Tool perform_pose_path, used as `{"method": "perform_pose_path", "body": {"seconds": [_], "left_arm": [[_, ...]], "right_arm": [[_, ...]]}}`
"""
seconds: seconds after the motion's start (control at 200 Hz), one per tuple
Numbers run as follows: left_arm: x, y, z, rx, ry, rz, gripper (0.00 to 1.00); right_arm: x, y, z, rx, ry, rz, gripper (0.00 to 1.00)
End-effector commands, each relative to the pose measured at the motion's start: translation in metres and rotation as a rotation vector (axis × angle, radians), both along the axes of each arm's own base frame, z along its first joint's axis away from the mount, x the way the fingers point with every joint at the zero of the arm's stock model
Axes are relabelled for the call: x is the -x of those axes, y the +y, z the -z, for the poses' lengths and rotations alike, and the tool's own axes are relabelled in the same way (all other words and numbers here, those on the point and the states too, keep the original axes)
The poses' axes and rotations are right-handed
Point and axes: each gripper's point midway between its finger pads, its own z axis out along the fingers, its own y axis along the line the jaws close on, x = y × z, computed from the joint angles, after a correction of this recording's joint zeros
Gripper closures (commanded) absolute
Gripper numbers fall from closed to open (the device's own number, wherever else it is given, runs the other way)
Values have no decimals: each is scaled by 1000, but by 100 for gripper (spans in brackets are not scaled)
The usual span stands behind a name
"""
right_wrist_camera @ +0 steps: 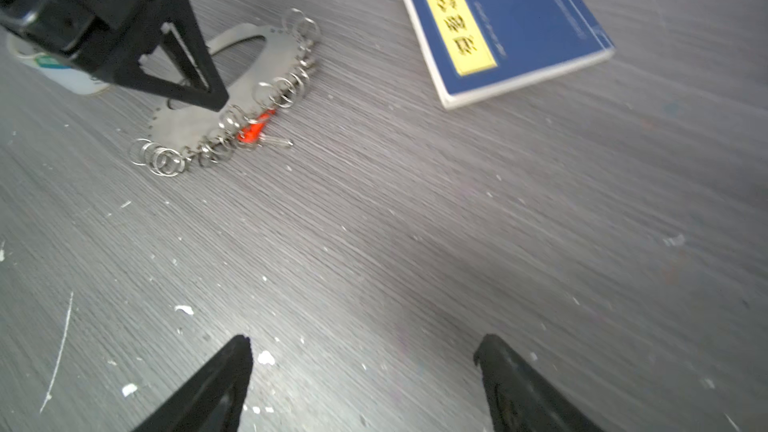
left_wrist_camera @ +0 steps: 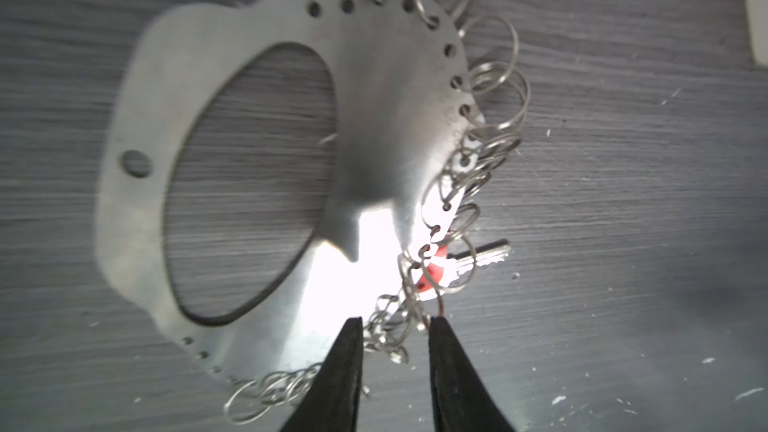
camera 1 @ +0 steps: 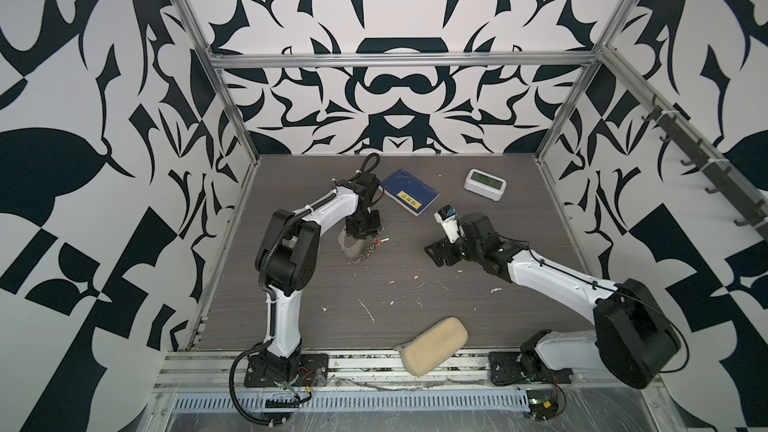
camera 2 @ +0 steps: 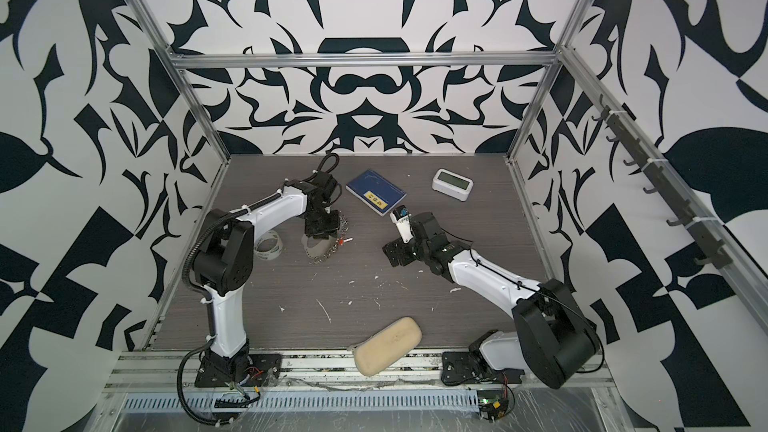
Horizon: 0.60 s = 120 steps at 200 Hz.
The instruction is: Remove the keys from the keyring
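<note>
The keyring (left_wrist_camera: 374,118), a flat grey metal hoop fringed with small silver rings, lies on the dark table left of centre in both top views (camera 1: 353,249) (camera 2: 318,249). The keys (left_wrist_camera: 486,259), with their red-orange tag (right_wrist_camera: 253,130), hang at its right edge (camera 1: 384,239). My left gripper (left_wrist_camera: 395,320) stands over that edge, its fingers apart, with a few small rings lying loose in the gap. My right gripper (right_wrist_camera: 361,347) is open and empty, low over bare table to the right of the keys (camera 1: 434,253).
A blue booklet (camera 1: 409,197) and a white digital clock (camera 1: 486,184) lie at the back. A beige case (camera 1: 434,344) sits at the front edge. A roll of tape (camera 2: 268,245) lies left of the keyring, behind the left arm.
</note>
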Motion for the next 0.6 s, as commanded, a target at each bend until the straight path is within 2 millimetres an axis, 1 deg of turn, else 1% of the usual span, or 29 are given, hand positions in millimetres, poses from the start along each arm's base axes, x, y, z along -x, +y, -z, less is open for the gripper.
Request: {"method": "perform_pose_path", "body": {"seconds": [0.0, 0.06, 0.075, 0.15, 0.225, 0.31, 0.43, 0.595], "left_arm": [[0, 15, -22, 42, -35, -16, 68], [2, 22, -27, 51, -43, -12, 68], [-3, 21, -30, 64, -67, -9, 68], [-4, 25, -35, 87, -90, 6, 68], [-4, 30, -36, 117, -88, 11, 67], [-3, 37, -35, 138, -80, 2, 67], [-1, 41, -33, 145, -86, 6, 66], [5, 44, -27, 146, -65, 11, 66]], "right_arm": [[-16, 29, -28, -54, -104, -34, 18], [-16, 43, -28, -64, -101, -61, 23], [-16, 47, -26, -64, -95, -66, 25], [-17, 64, -22, -73, -70, -94, 33], [-25, 75, -17, -96, -22, -60, 41], [-27, 90, -11, -112, 29, -68, 49], [-25, 111, -4, -87, 28, -131, 51], [-30, 129, 6, -86, 69, -163, 54]]}}
